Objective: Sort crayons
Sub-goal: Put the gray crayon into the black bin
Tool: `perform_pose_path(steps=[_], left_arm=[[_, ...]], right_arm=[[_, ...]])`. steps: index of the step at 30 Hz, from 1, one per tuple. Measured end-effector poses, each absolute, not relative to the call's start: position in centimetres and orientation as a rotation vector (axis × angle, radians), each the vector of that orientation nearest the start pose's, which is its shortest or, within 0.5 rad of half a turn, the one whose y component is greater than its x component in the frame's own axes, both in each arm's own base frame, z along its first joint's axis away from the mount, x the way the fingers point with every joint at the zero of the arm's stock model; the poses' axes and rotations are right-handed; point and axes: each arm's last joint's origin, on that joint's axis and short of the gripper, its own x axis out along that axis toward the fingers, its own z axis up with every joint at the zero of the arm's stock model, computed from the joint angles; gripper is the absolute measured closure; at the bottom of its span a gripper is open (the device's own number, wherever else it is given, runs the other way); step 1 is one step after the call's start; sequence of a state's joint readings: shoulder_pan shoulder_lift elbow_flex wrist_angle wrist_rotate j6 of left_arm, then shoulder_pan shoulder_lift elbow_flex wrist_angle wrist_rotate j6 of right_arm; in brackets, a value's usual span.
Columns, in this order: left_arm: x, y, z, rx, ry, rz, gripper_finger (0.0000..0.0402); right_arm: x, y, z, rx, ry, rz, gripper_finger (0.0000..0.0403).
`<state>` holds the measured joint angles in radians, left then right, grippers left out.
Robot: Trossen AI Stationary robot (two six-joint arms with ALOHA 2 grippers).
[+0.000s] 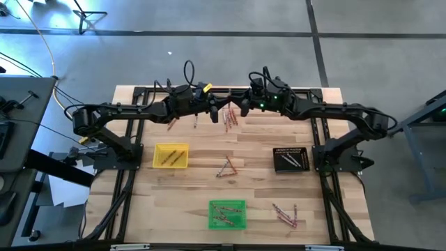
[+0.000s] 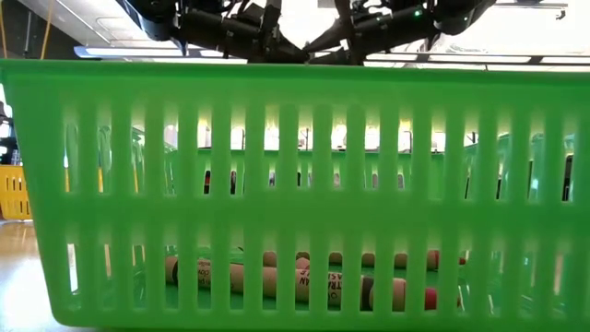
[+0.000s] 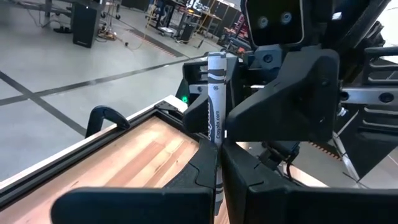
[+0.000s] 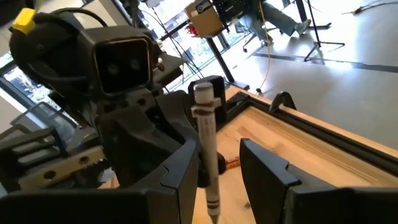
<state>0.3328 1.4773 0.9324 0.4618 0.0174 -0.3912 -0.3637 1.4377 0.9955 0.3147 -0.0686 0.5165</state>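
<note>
Two dark arms meet over the far middle of the pale wooden slatted table (image 1: 188, 181), gripper to gripper. In the low view a green slotted plastic tray (image 2: 295, 120) fills nearly the whole picture and hides almost everything behind it; only the arms' undersides show above its rim, and a few paper-wrapped crayons (image 2: 277, 277) lie on its floor, seen in strips through the slots. From above, a yellow square tray (image 1: 171, 155) sits toward the left, a black square tray (image 1: 290, 159) toward the right, and the green one at the near edge; what lies in each is too small to tell apart.

Loose crayons lie in small clusters at the table's middle, near the right front, and under the meeting grippers. The left gripper (image 3: 217, 180) is pressed together on a grey-and-white crayon (image 3: 216, 118), held upright with its lower end hidden between the fingers. The right gripper (image 4: 221, 180) stands spread on either side of that same crayon; one finger seems to touch it, though this is hard to judge.
</note>
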Motion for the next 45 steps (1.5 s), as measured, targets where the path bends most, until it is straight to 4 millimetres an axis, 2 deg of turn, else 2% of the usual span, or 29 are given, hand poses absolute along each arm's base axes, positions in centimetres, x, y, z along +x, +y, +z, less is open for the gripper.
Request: perform_pose_path(steps=[8,11,15,20,24,30,33,37,40,45], left_arm=[[31.4,10.8,27.9,-0.408,0.051,0.333,0.0401],[31.4,10.8,27.9,-0.408,0.052,0.336,0.0401],[31.4,10.8,27.9,-0.407,0.052,0.342,0.0401],[31.3,10.9,27.9,-0.405,0.043,0.38,0.0397],[31.3,11.0,28.0,-0.404,0.039,0.393,0.0376],[31.3,11.0,28.0,-0.403,0.037,0.39,0.0332],[31.3,11.0,28.0,-0.403,0.038,0.388,0.0313],[31.3,11.0,28.0,-0.403,0.04,0.387,0.0298],[31.3,10.9,27.9,-0.405,0.047,0.379,0.0296],[31.2,11.2,27.7,-0.405,0.066,0.392,0.0299]], right_arm=[[31.4,-11.9,29.7,0.532,0.016,-0.349,0.0295],[31.4,-11.9,29.7,0.521,0.013,-0.352,0.0325],[31.4,-11.8,29.7,0.504,0.013,-0.35,0.0388],[31.4,-11.9,29.8,0.51,0.01,-0.356,0.0396],[31.2,-12.4,29.7,0.53,0.009,-0.371,0.0398],[29.3,-14.0,29.7,0.564,0.079,-0.47,0.04],[27.8,-14.1,29.6,0.614,0.182,-0.512,0.0401],[24.8,-12.2,29.2,0.736,0.442,-0.534,0.0401],[22.4,-9.4,29.2,0.84,0.632,-0.555,0.0402],[19.0,-4.9,29.5,0.981,0.853,-0.604,0.0402]])
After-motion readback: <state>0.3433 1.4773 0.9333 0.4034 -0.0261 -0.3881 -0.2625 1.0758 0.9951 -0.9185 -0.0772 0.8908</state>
